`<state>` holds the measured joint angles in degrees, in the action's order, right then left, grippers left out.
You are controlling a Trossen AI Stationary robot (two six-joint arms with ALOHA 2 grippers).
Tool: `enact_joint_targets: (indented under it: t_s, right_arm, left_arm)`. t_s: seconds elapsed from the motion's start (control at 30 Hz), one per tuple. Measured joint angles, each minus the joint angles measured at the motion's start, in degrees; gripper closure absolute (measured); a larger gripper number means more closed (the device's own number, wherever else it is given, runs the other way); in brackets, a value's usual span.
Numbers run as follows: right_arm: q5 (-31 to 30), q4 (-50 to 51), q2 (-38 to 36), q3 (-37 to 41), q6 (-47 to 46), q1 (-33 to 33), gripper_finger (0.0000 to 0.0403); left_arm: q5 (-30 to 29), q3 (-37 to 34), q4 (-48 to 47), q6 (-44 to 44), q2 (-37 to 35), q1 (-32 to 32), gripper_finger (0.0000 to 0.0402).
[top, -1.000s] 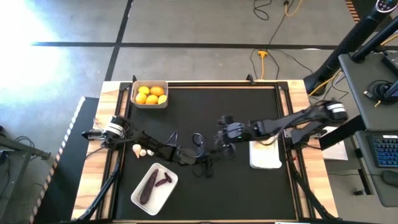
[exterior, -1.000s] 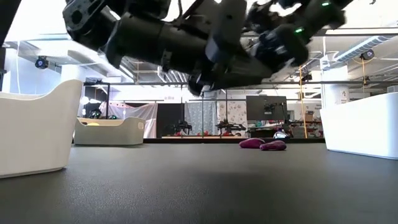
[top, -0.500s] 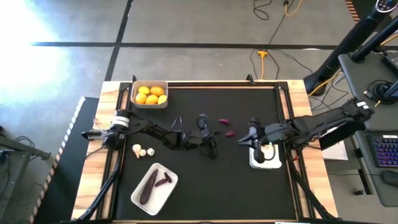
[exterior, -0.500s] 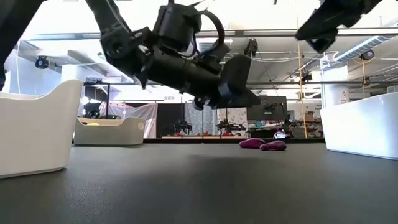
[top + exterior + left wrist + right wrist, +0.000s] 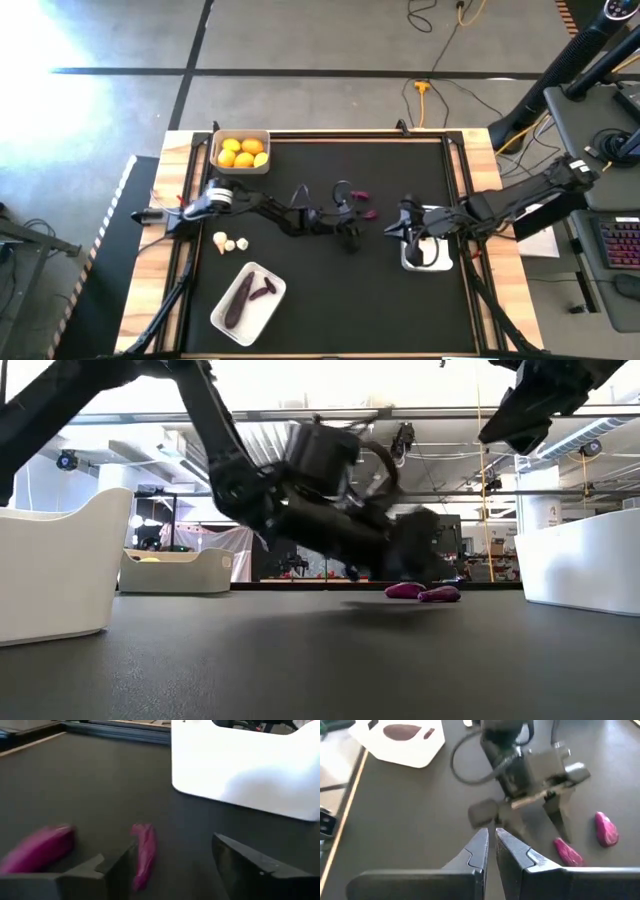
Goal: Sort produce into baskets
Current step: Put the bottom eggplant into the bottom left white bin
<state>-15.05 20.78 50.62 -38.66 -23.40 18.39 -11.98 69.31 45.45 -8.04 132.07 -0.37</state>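
Note:
Two tiny purple eggplants (image 5: 370, 213) (image 5: 360, 195) lie on the black mat near its middle. My left gripper (image 5: 352, 228) is open and low over them. In the left wrist view (image 5: 172, 845) one tiny eggplant (image 5: 142, 854) lies between the fingers, close to one of them, and the other (image 5: 40, 847) lies outside. My right gripper (image 5: 392, 230) is shut and empty beside the white tray (image 5: 428, 262) at the right. Citrus fruits (image 5: 242, 152) fill the far-left tray. Three eggplants (image 5: 243, 295), one large and two tiny, lie in the near-left tray.
Three white garlic bulbs (image 5: 230, 242) lie on the mat at the left, under the left arm. The right arm reaches over the right tray. The mat's near middle and far right are bare. Black rails frame the mat.
My left gripper has gone toward the table's right edge and down, to the two tiny eggplants, staying open. My right gripper has drawn back from over the eggplants toward the right edge, to the white tray. The eggplants have not moved.

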Motion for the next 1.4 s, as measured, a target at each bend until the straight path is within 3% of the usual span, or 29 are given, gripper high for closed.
enact_joint_targets:
  t_s: [0.13, 0.3, 0.97, 1.27, 1.4]
  right_arm:
    - [0.0, -0.2, 1.4, -0.2, 0.0, 0.0, 0.0376]
    - [0.5, 0.0, 3.0, -0.3, 0.1, 0.1, 0.0376]
    - [-0.6, -0.5, 7.2, -0.3, 12.2, 0.1, 0.0376]
    - [-0.6, -0.4, 7.3, -0.1, 14.0, 0.1, 0.0376]
    - [-0.6, -0.5, 7.4, -0.1, 13.7, 0.1, 0.0376]
  left_arm:
    - [0.0, 6.3, -0.1, -0.4, 5.2, 0.1, 0.0138]
    - [-3.5, 9.6, -2.1, -0.9, 7.0, 0.9, 0.0135]
    - [-2.3, 8.9, -11.0, 0.0, 0.5, -1.5, 0.0159]
    - [0.8, 8.8, -11.7, -1.8, 2.4, -0.9, 0.0159]
    - [-2.4, 8.8, -11.6, -2.0, 4.1, -1.3, 0.0159]
